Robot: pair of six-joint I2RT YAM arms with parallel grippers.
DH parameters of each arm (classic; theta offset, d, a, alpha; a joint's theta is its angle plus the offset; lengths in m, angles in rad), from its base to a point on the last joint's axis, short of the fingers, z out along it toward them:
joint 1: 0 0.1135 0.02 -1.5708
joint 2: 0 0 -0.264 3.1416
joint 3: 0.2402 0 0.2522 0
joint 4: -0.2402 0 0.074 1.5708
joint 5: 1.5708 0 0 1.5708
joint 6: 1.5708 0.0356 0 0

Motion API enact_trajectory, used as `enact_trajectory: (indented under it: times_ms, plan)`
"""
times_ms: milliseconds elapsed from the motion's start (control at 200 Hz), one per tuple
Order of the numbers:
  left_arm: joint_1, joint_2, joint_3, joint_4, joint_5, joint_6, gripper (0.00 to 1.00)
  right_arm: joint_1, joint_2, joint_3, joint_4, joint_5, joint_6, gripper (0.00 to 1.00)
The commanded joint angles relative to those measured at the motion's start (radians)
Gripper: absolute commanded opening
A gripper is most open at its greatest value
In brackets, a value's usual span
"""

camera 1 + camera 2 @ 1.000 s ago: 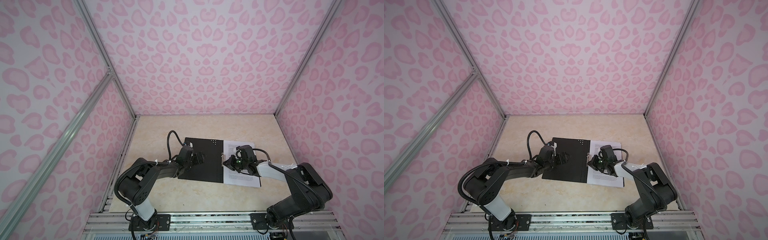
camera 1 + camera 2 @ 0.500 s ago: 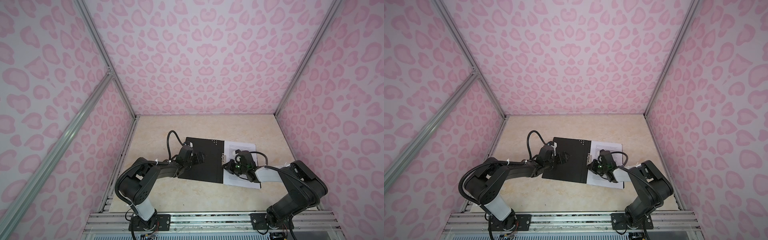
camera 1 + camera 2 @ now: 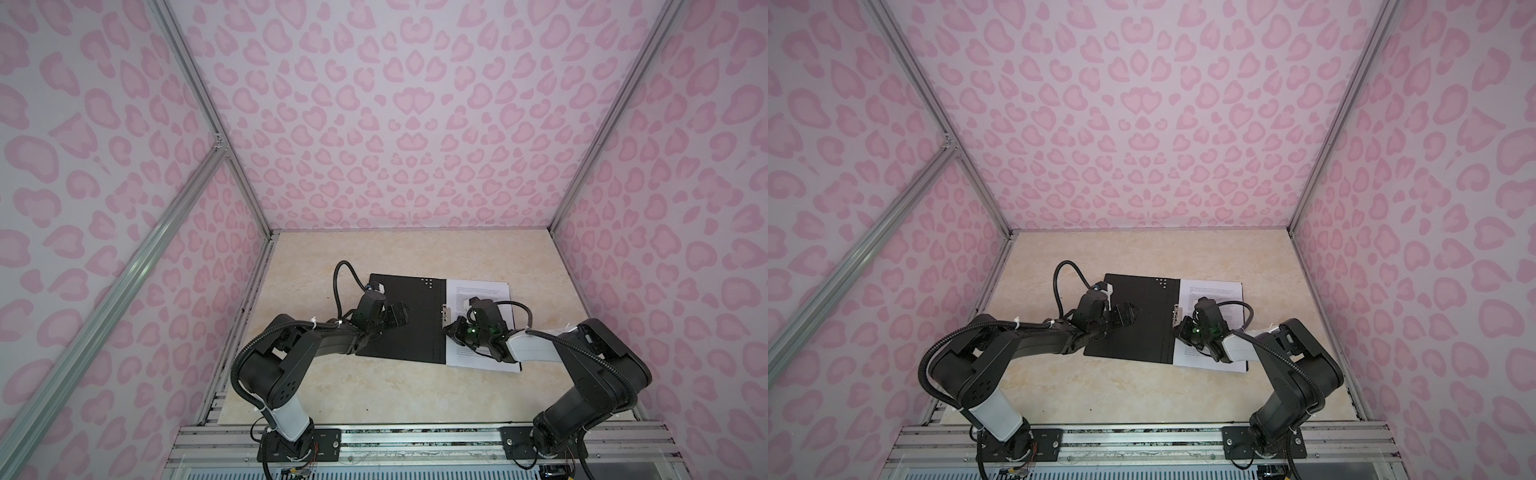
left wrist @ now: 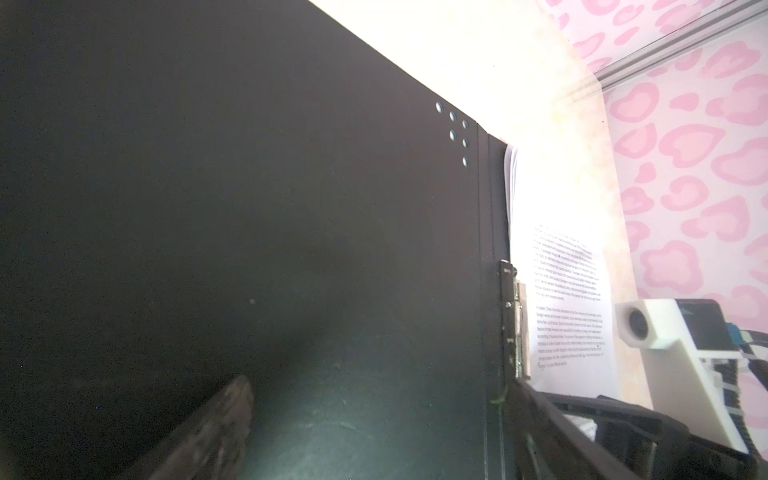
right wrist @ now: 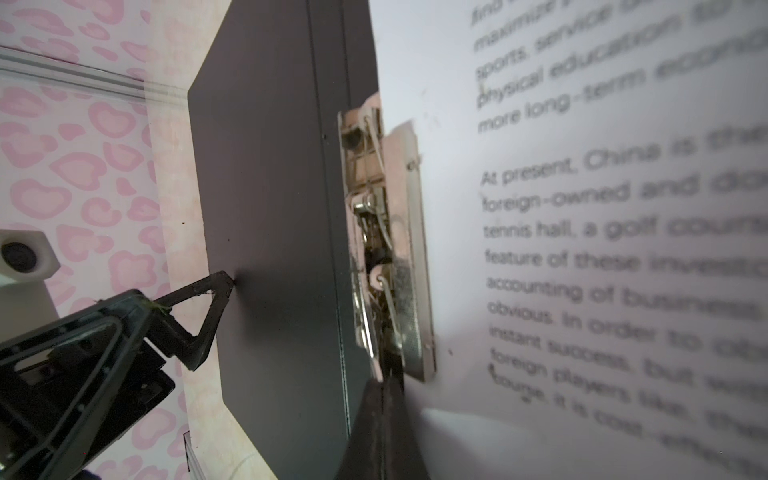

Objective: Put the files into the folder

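The folder [image 3: 415, 328] lies open and flat on the table, black inside up, in both top views [image 3: 1142, 332]. The files [image 3: 482, 291] lie as a white printed stack on its right half, beside the metal spine clip [image 3: 445, 312]. My left gripper [image 3: 395, 316] is open, its fingertips [image 5: 216, 291] pressing on the left cover [image 4: 291, 208]. My right gripper [image 5: 384, 399] is shut, with its tip low against the near end of the clip [image 5: 386, 249], next to the edge of the files [image 5: 582, 249]. Nothing shows between its jaws.
The beige table [image 3: 395, 399] is walled by pink patterned panels on three sides, with an aluminium rail [image 3: 415, 440] along the front edge. The right arm's wrist camera [image 4: 665, 332] hangs low over the files.
My right gripper has dropped a little beside the spine clip. The left arm has stayed put on the cover.
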Motion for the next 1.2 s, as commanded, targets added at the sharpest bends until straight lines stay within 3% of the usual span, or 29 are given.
enact_trajectory:
  times_ms: [0,410,910,1195]
  plan:
    - [-0.01,0.046,-0.017,-0.448,0.014,-0.062,0.97,0.033,0.065,0.051,-0.313,0.109,-0.038,0.0]
    - [-0.015,0.053,-0.016,-0.445,0.02,-0.063,0.97,0.051,0.093,0.291,-0.397,-0.053,-0.108,0.0]
    - [-0.015,0.047,-0.015,-0.45,0.022,-0.06,0.98,0.028,0.068,0.308,-0.427,-0.068,-0.117,0.0]
    - [-0.015,-0.017,0.006,-0.451,0.051,0.026,0.98,-0.01,-0.06,0.287,-0.428,-0.074,-0.185,0.39]
